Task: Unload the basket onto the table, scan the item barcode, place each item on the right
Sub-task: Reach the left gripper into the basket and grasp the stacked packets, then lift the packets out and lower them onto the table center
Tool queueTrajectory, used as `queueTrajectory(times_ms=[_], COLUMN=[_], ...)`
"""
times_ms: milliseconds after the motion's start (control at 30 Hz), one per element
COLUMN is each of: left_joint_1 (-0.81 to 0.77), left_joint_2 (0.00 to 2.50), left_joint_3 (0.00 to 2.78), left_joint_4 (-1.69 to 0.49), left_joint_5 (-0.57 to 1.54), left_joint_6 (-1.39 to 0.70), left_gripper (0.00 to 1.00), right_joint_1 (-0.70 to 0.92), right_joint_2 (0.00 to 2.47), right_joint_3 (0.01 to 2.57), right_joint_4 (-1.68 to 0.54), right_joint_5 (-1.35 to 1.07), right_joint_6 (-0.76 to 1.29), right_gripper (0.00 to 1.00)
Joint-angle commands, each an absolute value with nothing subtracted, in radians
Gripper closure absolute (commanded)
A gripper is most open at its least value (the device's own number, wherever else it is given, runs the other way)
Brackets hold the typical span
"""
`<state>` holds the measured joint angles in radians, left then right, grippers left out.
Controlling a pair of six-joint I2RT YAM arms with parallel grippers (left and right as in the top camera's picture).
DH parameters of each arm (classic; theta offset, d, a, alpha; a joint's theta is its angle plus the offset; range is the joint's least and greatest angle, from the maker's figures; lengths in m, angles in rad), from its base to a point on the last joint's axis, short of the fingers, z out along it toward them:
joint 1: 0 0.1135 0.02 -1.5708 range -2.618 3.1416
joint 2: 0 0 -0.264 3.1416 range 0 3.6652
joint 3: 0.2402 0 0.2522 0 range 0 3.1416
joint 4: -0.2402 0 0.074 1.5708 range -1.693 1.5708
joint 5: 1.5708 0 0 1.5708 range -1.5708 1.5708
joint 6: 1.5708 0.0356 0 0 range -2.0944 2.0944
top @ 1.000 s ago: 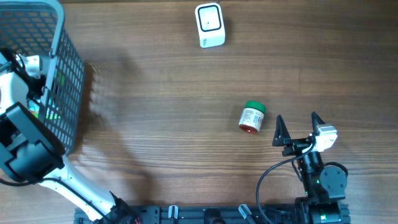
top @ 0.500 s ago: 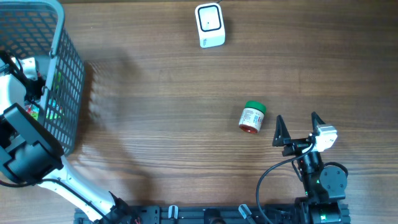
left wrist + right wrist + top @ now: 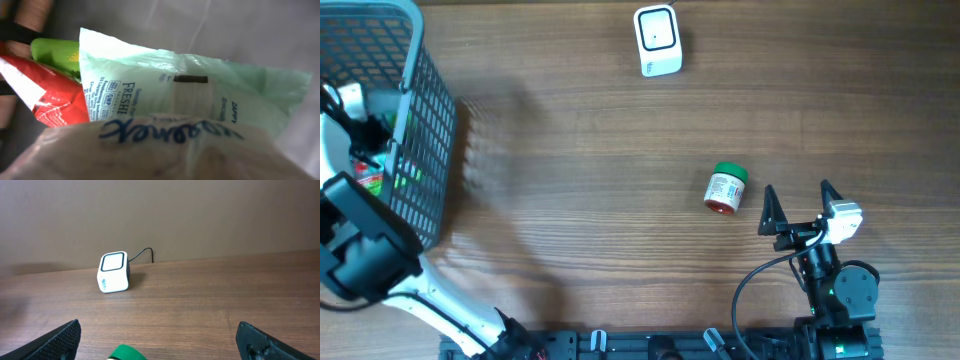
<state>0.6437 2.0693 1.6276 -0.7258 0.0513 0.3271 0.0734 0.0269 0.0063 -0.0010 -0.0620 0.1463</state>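
down by the basket [image 3: 417, 45] wall, left claw [image 3: 362, 150] state unclear; right claw [image 3: 798, 190] spread near jar [image 3: 725, 190].

- The left arm [image 3: 365, 250] rises from the near left corner and reaches toward the far left.
- The left gripper [image 3: 360, 132] points downward; its fingers are hidden, so their spread cannot be told.
- The right arm [image 3: 840, 285] sits folded low at the near right.
- The right gripper [image 3: 797, 190] faces the far side, its black fingers [image 3: 62, 340] spread wide and holding nothing.
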Motion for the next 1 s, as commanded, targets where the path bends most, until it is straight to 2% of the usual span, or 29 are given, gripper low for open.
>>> queueTrajectory(times_ms=[0,367,567,767,967], left_joint_1=[0.649,0.626,0.510,0.264,0.056], left_joint_2=[1.862,1.394,1.143,1.004,1.060], left_joint_3=[1.689,1.689,1.689,1.689,1.687], left_joint_4=[-0.699,-0.565,-0.559,-0.733,-1.149], left_joint_5=[0.070,0.070,0.071,0.070,0.070], left_joint_6=[0.302,0.239,0.171,0.091,-0.022], left_gripper=[0.96,0.96,0.96,0.96,0.96], right_joint_1=[0.078,0.078,0.078,0.078,0.078], right_joint_2=[0.023,0.023,0.023,0.023,0.023], right_joint_3=[0.006,0.006,0.006,0.006,0.006], right_joint_4=[0.001,0.001,0.001,0.001,0.001], right_joint_5=[-0.060,-0.060,-0.059,-0.059,-0.060], right_joint_6=[0.159,0.158,0.159,0.159,0.159], right_gripper=[0.00,0.00,0.00,0.00,0.00])
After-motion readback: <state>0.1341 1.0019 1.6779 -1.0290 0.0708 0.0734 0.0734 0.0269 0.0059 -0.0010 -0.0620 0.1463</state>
